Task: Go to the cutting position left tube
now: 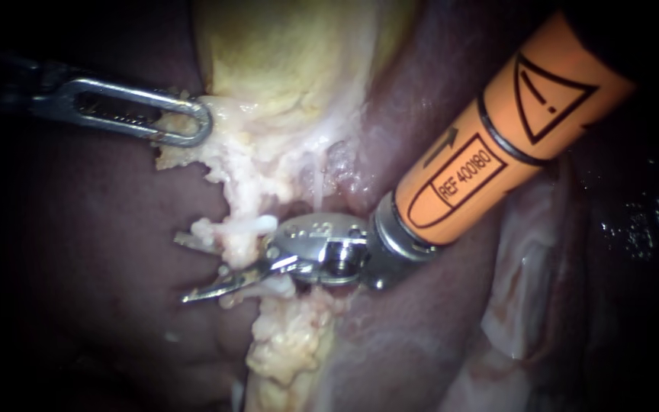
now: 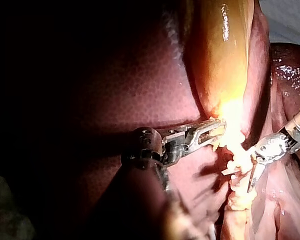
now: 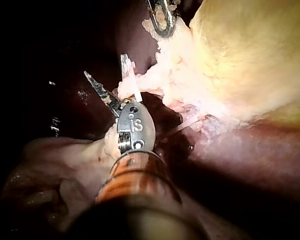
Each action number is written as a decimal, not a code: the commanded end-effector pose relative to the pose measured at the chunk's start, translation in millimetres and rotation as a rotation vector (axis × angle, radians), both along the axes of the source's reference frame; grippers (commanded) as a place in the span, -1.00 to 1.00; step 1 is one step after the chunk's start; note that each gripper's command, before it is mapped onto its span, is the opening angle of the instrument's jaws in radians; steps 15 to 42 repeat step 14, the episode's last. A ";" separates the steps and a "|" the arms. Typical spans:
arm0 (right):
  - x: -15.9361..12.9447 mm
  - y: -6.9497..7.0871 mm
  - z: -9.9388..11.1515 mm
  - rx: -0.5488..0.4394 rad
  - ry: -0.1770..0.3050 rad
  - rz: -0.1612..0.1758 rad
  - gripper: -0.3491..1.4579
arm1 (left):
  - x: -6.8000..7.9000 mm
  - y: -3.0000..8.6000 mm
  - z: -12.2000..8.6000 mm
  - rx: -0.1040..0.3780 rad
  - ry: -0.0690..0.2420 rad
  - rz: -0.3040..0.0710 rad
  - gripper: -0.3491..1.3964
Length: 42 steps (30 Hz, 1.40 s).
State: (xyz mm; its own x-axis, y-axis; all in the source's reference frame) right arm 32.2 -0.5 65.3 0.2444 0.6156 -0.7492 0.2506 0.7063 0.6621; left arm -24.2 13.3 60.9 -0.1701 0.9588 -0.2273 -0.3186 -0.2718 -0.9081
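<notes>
Orange-shafted right instrument [image 1: 219, 267] poises parted blades, gripping nothing, at the pale tube [image 1: 252, 226] below the gallbladder [image 1: 284, 69], seemingly lining up a cut, while the left instrument [image 1: 192, 126] clamps tissue [image 1: 192, 156] taut.

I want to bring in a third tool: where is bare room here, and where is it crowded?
Free: the bare liver below the left instrument. Crowded: the pale strand, with the right instrument at the tube.
</notes>
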 end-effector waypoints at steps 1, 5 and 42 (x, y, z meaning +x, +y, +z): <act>0.0 0.0 -0.1 0.000 0.002 0.001 0.93 | 0.0 0.0 0.0 -0.001 0.000 0.000 -1.00; -0.1 0.1 0.0 0.005 -0.001 0.002 0.95 | 0.0 0.0 0.1 -0.001 0.000 0.000 -1.00; -0.2 0.1 0.3 0.010 -0.003 0.002 0.95 | -0.1 0.0 0.2 -0.002 0.002 -0.002 -1.00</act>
